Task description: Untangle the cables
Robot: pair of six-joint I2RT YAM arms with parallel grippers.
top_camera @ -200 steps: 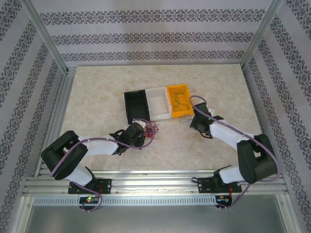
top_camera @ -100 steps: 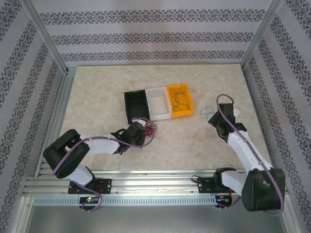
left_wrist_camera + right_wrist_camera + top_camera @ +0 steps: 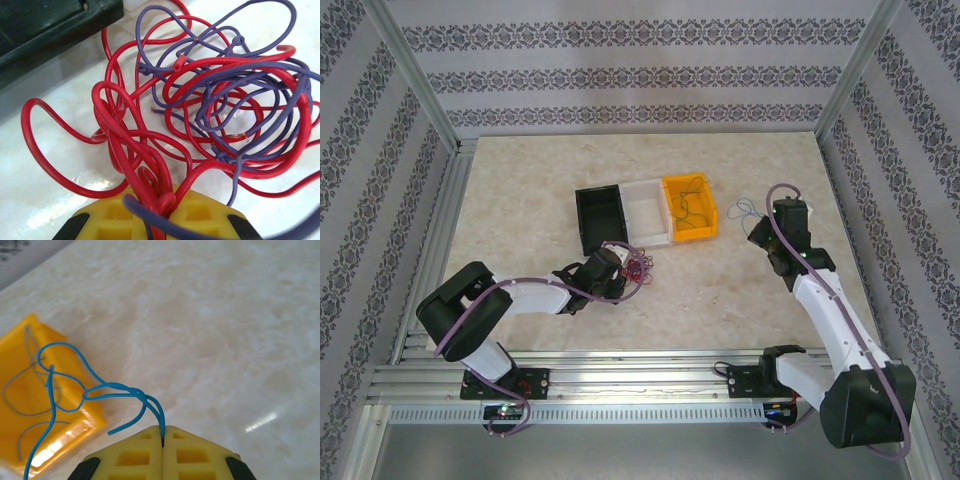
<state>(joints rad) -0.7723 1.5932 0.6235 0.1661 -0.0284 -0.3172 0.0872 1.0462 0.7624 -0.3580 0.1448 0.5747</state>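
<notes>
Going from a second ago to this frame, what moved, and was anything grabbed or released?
The right gripper, shut on a blue cable, swung away from the yellow bin, out to the right and a little farther back, with the cable trailing from it. The left gripper stayed shut on the red and purple clump beside the black bin; the clump barely shifted. Both bins kept their places.

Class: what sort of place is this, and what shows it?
Likely a robot test cell: silver aluminium frame rails, patterned wallpaper backdrop walls, and a marble-look tabletop inside them.
</notes>
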